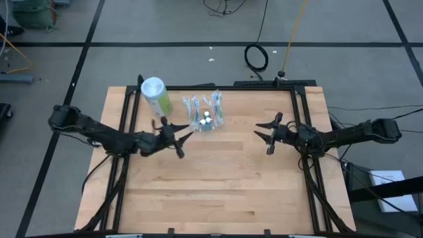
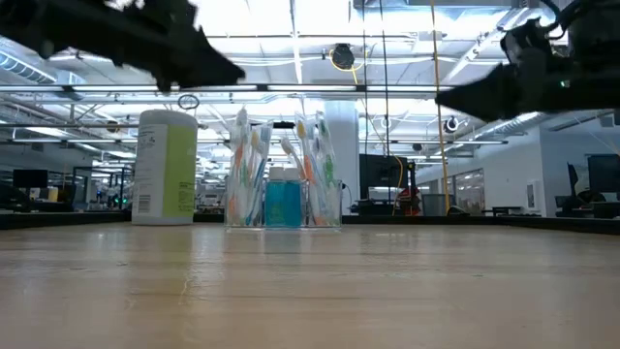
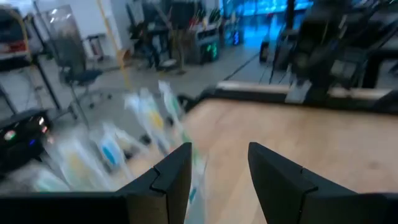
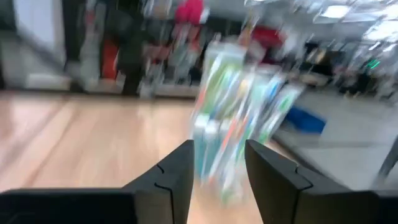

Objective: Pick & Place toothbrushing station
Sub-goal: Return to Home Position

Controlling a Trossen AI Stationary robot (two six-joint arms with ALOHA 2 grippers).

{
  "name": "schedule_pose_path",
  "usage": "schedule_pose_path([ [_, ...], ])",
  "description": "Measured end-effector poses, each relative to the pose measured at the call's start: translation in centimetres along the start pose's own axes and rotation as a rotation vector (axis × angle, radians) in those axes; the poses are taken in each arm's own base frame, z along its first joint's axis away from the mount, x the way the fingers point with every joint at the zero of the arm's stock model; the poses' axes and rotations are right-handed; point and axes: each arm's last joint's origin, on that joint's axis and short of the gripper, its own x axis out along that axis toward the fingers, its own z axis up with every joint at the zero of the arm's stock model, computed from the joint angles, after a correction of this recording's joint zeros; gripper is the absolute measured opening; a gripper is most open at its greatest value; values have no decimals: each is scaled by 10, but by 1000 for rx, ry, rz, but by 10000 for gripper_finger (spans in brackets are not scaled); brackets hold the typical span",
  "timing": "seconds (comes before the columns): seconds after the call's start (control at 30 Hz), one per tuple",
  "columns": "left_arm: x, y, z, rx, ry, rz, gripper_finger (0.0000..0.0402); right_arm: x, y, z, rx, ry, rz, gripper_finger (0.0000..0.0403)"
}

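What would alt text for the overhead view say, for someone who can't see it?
Seen from above, a clear organizer full of toothbrushes stands near the back of a wooden table, beside a green canister with a white lid. The left gripper and right gripper flank it, fingers open and empty.

Grey floor tiles (image 1: 165,26) with dark seams surround the light wooden worktop (image 1: 218,192); a coiled black cable (image 1: 256,57) lies beyond its far edge. Behind stretches an open hall with rows of bright ceiling lights (image 2: 281,19) and a white column (image 2: 347,136).
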Motion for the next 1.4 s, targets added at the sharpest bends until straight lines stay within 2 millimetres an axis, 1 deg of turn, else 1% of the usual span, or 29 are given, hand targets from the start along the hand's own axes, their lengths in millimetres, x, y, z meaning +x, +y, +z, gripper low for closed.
schedule_pose_path([
  [0.07, -11, 6, 13, 8, -34, -30, 161, 0, 0, 3, -19, 54, 23, 137],
  [0.17, -28, 16, 28, 20, -69, -55, 161, -4, -2, 14, -11, 9, 16, 136],
  [0.33, -51, 34, 40, 32, -85, -63, 161, -15, -6, 18, -6, 4, 17, 135],
  [0.4, -58, 41, 42, 26, -82, -63, 161, -20, -7, 17, 7, 15, 18, 135],
  [0.47, -64, 46, 42, 26, -70, -72, 161, -24, -8, 18, 30, 12, 36, 134],
  [0.63, -78, 58, 44, 5, -78, -90, 161, -32, -7, 20, 19, -8, 143, 134],
  [0.8, -93, 72, 46, -10, -102, -92, 161, -37, -7, 15, 25, 38, 150, 131],
  [0.93, -109, 86, 46, -26, -127, -119, 161, -38, -7, 10, 35, 36, 151, 131],
  [1.07, -122, 96, 42, -31, -147, -190, 161, -38, -6, 4, 43, 28, 150, 130],
  [1.17, -130, 102, 40, -33, -162, -234, 161, -39, -7, 8, 52, -17, 145, 130],
  [1.3, -137, 107, 34, -9, -154, -265, 161, -38, -6, 7, 43, -7, 146, 130],
  [1.4, -138, 108, 27, -1, -165, -266, 161, -38, -6, 7, 42, -7, 145, 130],
])
